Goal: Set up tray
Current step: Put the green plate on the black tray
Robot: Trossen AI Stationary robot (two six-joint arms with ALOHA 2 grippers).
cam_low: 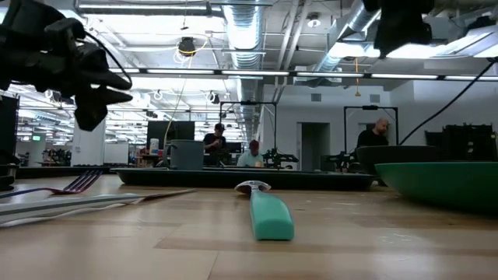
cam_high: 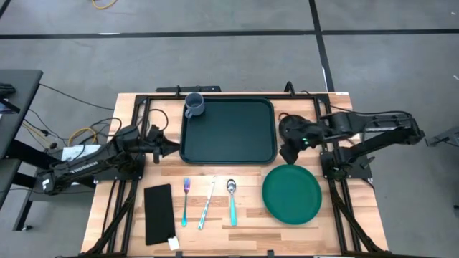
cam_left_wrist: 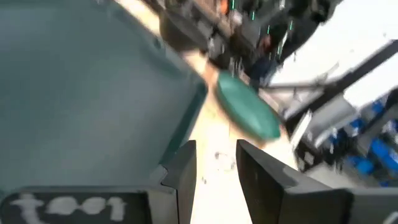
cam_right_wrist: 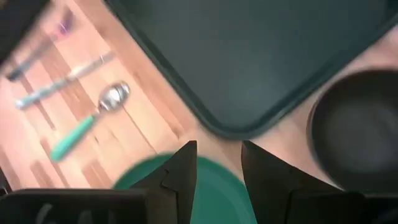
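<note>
Fingers [cam_left_wrist: 186,168] of the left gripper [cam_high: 170,148] stand parted with bare wood showing in the gap, grasping nothing, just off the left edge of the tray [cam_high: 228,130]. The right gripper [cam_high: 289,153] hangs near the tray's lower right corner, above the top rim of the green plate [cam_high: 291,194]; its fingers [cam_right_wrist: 181,171] are likewise spread and empty. The tray lies at the middle rear of the table [cam_high: 244,221], with a grey cup [cam_high: 194,104] in its back left corner. In front of it lie a fork [cam_high: 186,200], a knife [cam_high: 206,204] and a spoon [cam_high: 232,200], with a flat black rectangle [cam_high: 158,213] to their left. A dark round bowl [cam_right_wrist: 354,130], blurred and cut off by the picture's edge, shows in the right wrist view beside the tray's corner; from above the arm mostly hides it. From table height the tray is only a thin dark strip.
</note>
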